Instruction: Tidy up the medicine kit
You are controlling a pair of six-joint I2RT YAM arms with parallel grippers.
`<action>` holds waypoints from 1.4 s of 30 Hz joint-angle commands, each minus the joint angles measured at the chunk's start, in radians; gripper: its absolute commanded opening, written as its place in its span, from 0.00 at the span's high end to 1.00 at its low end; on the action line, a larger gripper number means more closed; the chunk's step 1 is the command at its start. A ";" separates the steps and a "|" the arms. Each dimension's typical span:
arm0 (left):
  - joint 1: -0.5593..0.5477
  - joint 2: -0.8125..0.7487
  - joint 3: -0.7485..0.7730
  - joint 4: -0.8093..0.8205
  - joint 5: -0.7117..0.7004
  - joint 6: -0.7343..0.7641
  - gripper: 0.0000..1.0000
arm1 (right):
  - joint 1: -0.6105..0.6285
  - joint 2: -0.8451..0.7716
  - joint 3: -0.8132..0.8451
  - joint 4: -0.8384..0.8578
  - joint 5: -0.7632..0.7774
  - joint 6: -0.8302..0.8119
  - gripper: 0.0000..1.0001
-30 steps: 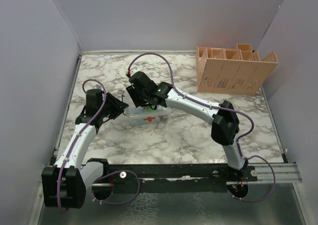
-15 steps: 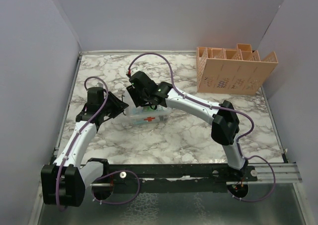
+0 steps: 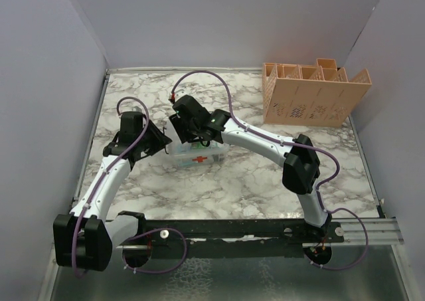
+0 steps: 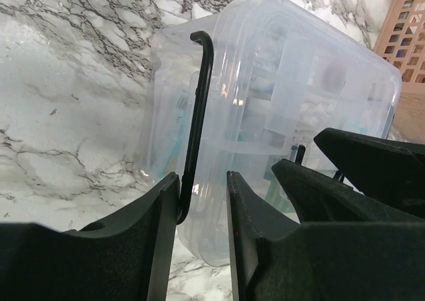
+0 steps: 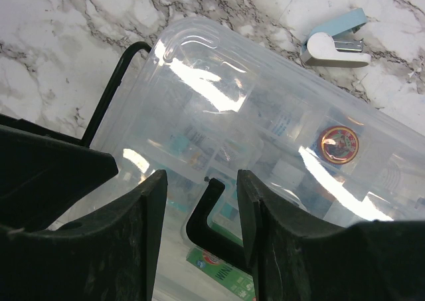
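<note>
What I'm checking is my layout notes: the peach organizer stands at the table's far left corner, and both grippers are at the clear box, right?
Not quite. The top view shows the peach organizer at the far right corner, not the left. The left gripper and right gripper are indeed at the clear box.

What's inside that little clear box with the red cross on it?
The medicine kit has a clear lid; through it show a round red-and-gold tin, a green packet and pale packets. The right gripper covers part of it, and labels are too blurred to read.
</note>
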 commanded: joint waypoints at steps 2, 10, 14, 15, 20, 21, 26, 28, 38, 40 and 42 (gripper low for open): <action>-0.030 0.060 -0.019 -0.174 -0.103 0.063 0.69 | -0.004 0.043 -0.055 -0.124 -0.044 0.025 0.54; -0.040 0.081 0.027 -0.209 -0.148 0.090 0.74 | -0.008 0.041 -0.057 -0.121 -0.044 0.023 0.54; -0.042 0.091 0.037 -0.209 -0.147 0.089 0.86 | -0.011 0.036 -0.058 -0.117 -0.041 0.025 0.54; -0.042 0.095 0.040 -0.209 -0.144 0.091 0.88 | -0.013 0.036 -0.058 -0.115 -0.041 0.027 0.54; -0.043 0.102 0.056 -0.210 -0.142 0.094 0.92 | -0.020 0.026 -0.059 -0.104 -0.042 0.031 0.54; -0.043 0.103 0.060 -0.209 -0.142 0.094 0.93 | -0.021 0.025 -0.057 -0.102 -0.043 0.032 0.54; -0.043 0.116 0.074 -0.207 -0.133 0.095 0.96 | -0.029 0.022 -0.058 -0.096 -0.043 0.038 0.55; -0.044 0.122 0.077 -0.205 -0.128 0.097 0.96 | -0.031 0.021 -0.058 -0.094 -0.043 0.040 0.55; -0.043 0.097 0.127 -0.189 -0.131 0.115 0.71 | -0.051 -0.030 -0.044 -0.086 -0.044 0.065 0.55; -0.043 0.085 0.159 -0.190 -0.160 0.142 0.61 | -0.058 -0.050 -0.022 -0.088 -0.044 0.067 0.54; -0.043 0.079 0.200 -0.198 -0.179 0.173 0.53 | -0.067 -0.073 0.003 -0.092 -0.043 0.070 0.53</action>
